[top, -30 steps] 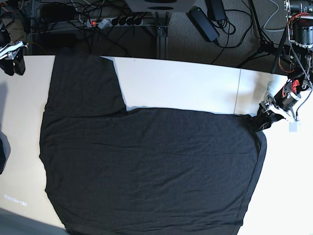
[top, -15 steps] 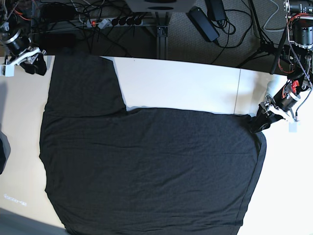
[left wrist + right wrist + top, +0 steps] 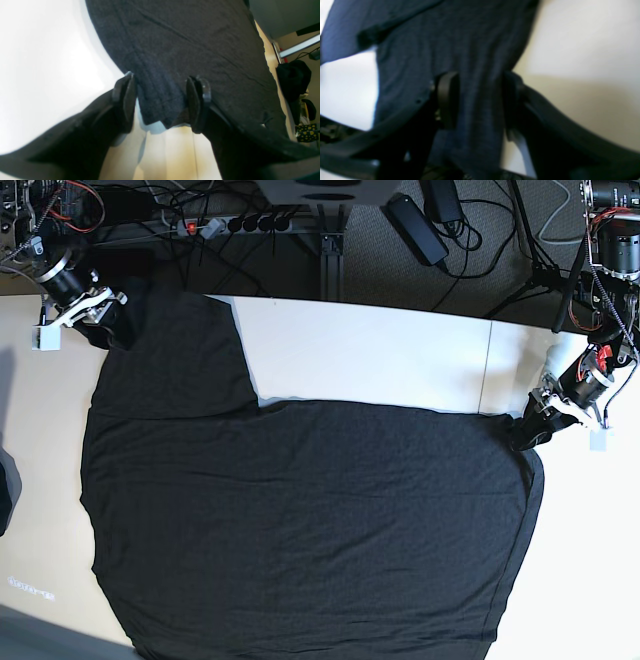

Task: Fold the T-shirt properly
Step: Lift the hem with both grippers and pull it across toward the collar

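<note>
Two hands stand spread apart over the large black cotton T-shirt (image 3: 300,520). The left hand (image 3: 161,100) straddles its corner. The right hand (image 3: 477,100) straddles its sleeve on the pale desk (image 3: 380,350).

1. The base view is evenly bright and sharp, though the black T-shirt (image 3: 300,510) shows little detail.
2. The left wrist view blows out white at its left.
3. The right wrist view is blurred and blue-tinted.
</note>
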Controlling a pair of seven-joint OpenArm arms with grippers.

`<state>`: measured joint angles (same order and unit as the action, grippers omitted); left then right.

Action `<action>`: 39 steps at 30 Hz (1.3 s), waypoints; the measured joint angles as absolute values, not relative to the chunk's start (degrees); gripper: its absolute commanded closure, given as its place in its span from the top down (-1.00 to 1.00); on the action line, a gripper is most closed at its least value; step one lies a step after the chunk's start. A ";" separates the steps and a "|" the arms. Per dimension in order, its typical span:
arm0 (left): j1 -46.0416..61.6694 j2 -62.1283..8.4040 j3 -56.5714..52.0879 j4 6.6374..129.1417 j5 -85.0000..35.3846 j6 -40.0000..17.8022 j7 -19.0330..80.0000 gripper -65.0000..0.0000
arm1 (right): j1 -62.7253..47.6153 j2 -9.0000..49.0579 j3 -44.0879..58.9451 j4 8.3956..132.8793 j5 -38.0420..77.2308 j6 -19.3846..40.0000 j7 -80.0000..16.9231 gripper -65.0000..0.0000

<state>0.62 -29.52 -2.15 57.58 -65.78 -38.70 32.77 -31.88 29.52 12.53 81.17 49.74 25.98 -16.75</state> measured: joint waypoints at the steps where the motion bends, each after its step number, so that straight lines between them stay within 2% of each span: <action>1: 0.64 -29.52 -2.15 57.58 -65.87 -38.70 32.77 0.06 | -31.86 29.30 12.01 81.41 49.78 25.98 -16.43 -0.08; 8: 0.62 -29.52 -2.15 57.58 -66.26 -38.72 33.17 0.06 | -31.73 28.38 10.35 82.13 49.76 26.02 -16.08 -0.09; 10: 0.62 -29.52 -2.15 57.58 -66.41 -38.74 33.19 0.02 | -31.73 28.40 10.35 82.13 49.76 26.02 -16.05 -0.25; 11: 0.60 -29.54 -2.15 57.58 -66.43 -38.74 33.21 -0.11 | -31.73 28.40 10.35 82.13 49.71 26.00 -16.10 -0.36; 14: 0.14 -29.63 -2.09 57.60 -65.14 -38.79 34.76 -0.70 | -31.29 28.38 10.31 82.11 48.03 25.98 -16.60 -0.67; 16: -0.01 -29.65 -2.04 57.58 -65.14 -38.81 34.83 -0.99 | -30.87 28.38 10.28 82.11 47.00 25.98 -17.26 -0.96; 27: -0.49 -29.63 -1.83 57.54 -62.46 -39.90 33.98 -1.00 | -30.30 28.34 10.07 85.36 42.65 26.02 -19.44 -1.00; 33: -0.19 -31.24 -1.83 57.32 -64.66 -39.92 34.87 -1.00 | -30.76 27.77 12.27 91.37 41.93 26.11 -28.12 -1.00; 39: 0.49 -34.48 -1.83 56.82 -68.01 -39.88 37.71 -1.00 | -31.27 27.79 19.77 93.91 44.47 26.15 -35.29 -1.00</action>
<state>0.49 -34.48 -1.83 56.82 -68.01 -39.88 37.71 -31.27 27.79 19.77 93.91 44.47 26.15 -35.29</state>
